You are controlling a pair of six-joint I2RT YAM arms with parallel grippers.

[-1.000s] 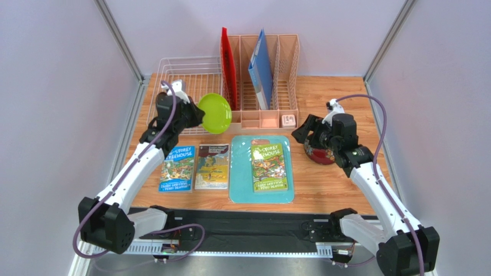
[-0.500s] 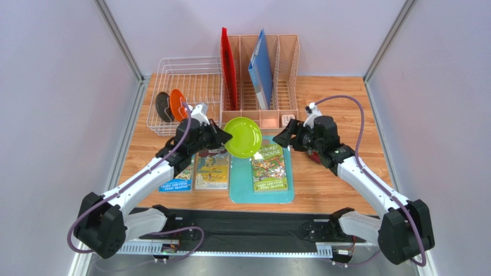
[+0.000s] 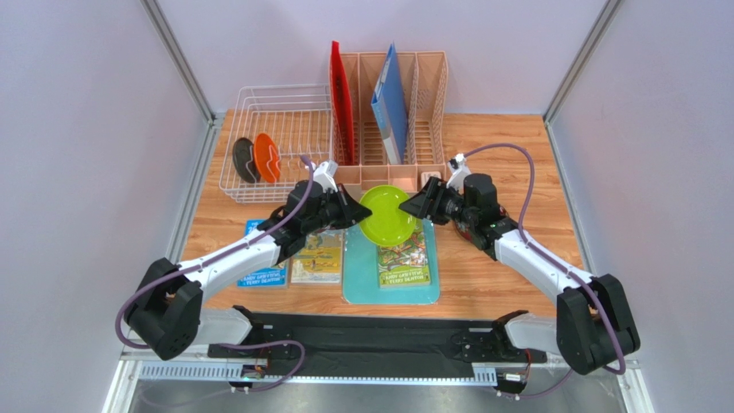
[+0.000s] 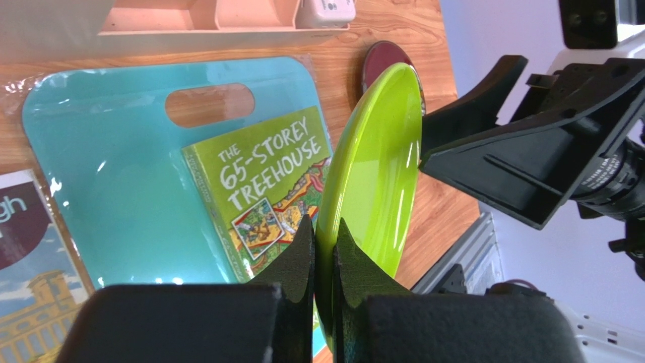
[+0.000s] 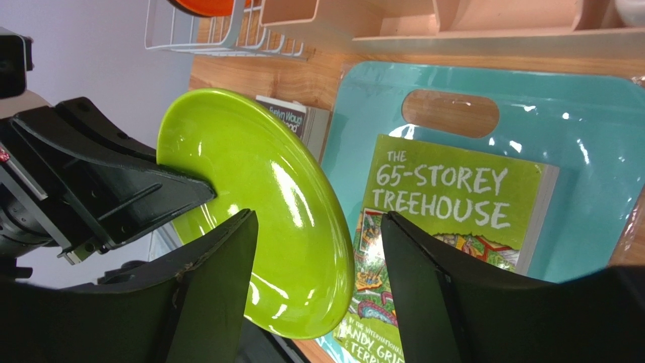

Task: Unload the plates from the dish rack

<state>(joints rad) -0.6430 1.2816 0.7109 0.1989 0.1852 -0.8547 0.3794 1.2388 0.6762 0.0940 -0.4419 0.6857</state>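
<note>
Left gripper (image 4: 324, 231) clenched on rim of lime green plate (image 3: 389, 215). I see right gripper (image 5: 318, 223) closing, jaws straddling the plate's opposite edge.

- lime green plate (image 3: 388, 215): smooth and high-gloss, with bright streaks of light across its face.
- left claw (image 4: 325, 227) and right claw (image 5: 318, 221): matt black plastic.
- counter (image 3: 508, 155): wood grain with a soft satin sheen.
- dish rack (image 3: 280, 107), at the counter's eleven o'clock: thin white-coated wire.
- orange plate (image 3: 265, 157) and dark plate (image 3: 244, 161) inside it: smooth-faced.
- cutting board (image 3: 360, 267), at six o'clock: glossy teal plastic under crinkled clear film (image 4: 17, 85).
- book (image 3: 403, 258) on the board: paper with a shiny printed cover.
- file organizer (image 3: 413, 86), at twelve o'clock: matt peach plastic.
</note>
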